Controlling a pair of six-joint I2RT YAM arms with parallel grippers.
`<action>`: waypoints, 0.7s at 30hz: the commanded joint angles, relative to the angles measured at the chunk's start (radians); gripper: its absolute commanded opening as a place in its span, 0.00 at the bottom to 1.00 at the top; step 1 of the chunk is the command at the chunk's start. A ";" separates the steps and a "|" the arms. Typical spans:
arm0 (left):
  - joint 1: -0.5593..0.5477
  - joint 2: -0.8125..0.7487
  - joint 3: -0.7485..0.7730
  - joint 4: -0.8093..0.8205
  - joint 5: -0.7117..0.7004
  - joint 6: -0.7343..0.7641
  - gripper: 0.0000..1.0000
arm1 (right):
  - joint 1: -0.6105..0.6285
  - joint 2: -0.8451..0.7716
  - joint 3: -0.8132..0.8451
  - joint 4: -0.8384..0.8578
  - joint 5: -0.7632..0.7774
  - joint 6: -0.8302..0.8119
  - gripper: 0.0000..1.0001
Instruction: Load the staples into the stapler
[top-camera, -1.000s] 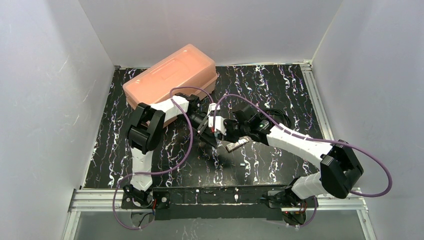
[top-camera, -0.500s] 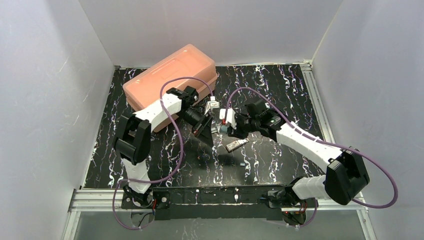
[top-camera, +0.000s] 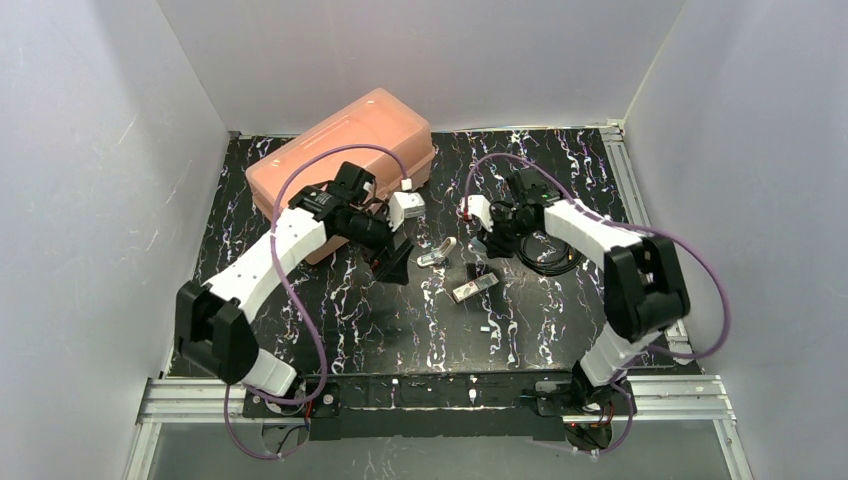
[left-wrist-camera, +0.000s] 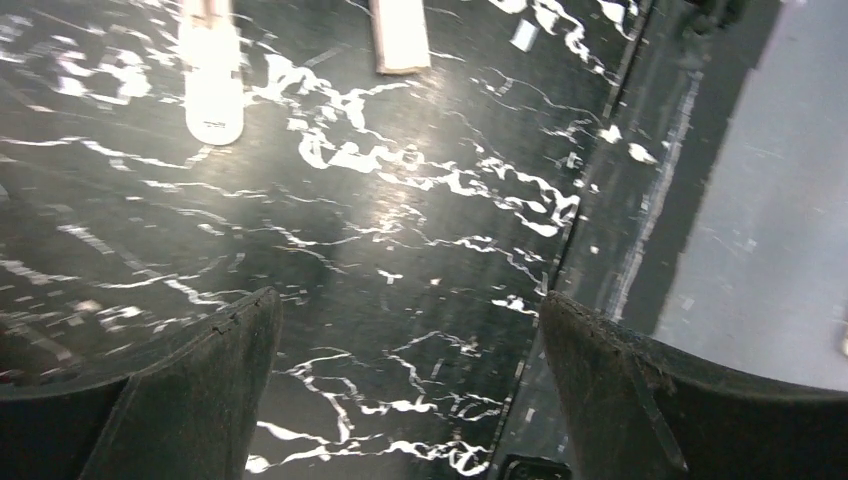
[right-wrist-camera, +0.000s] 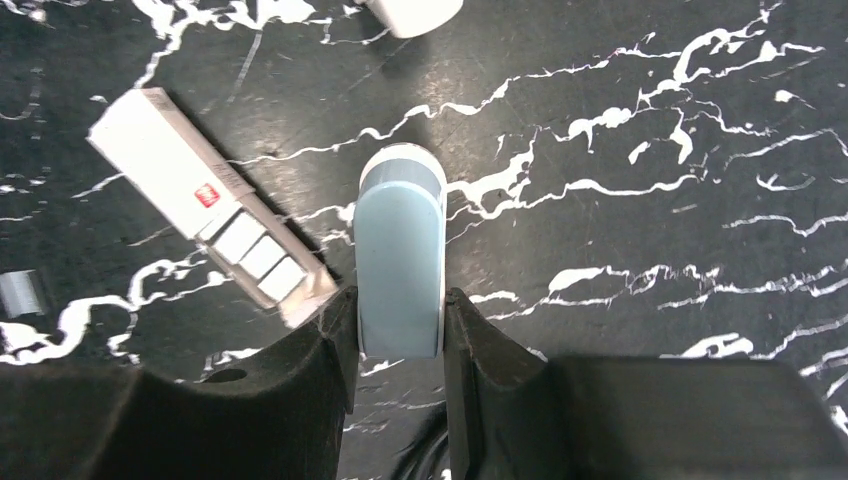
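On the overhead camera I see a small narrow box lying flat near the middle of the black marbled table (top-camera: 300, 320). It sits just nearer the arm bases than my right gripper (top-camera: 490, 245). A white round-ended piece (top-camera: 437, 252) lies close by, toward the left arm's side. My left gripper (top-camera: 392, 265) hangs well above the table beside that white piece, in front of the salmon plastic case (top-camera: 340, 160).

On the left wrist feed the fingers are spread wide with only bare tabletop between them. The white piece and one end of the box show at the top edge.

On the right wrist feed the fingers press against both sides of a pale blue round-ended piece (right-wrist-camera: 400, 240), pinching its near end. The box lies angled just beside it, red logo facing up.
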 joint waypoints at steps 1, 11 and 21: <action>0.005 -0.118 -0.013 0.073 -0.157 -0.020 0.98 | -0.002 0.120 0.127 -0.100 0.001 -0.105 0.08; 0.005 -0.226 -0.066 0.137 -0.279 -0.087 0.98 | -0.005 0.302 0.227 -0.114 0.038 -0.175 0.24; 0.008 -0.249 -0.092 0.151 -0.342 -0.100 0.98 | -0.003 0.309 0.240 -0.085 0.016 -0.165 0.80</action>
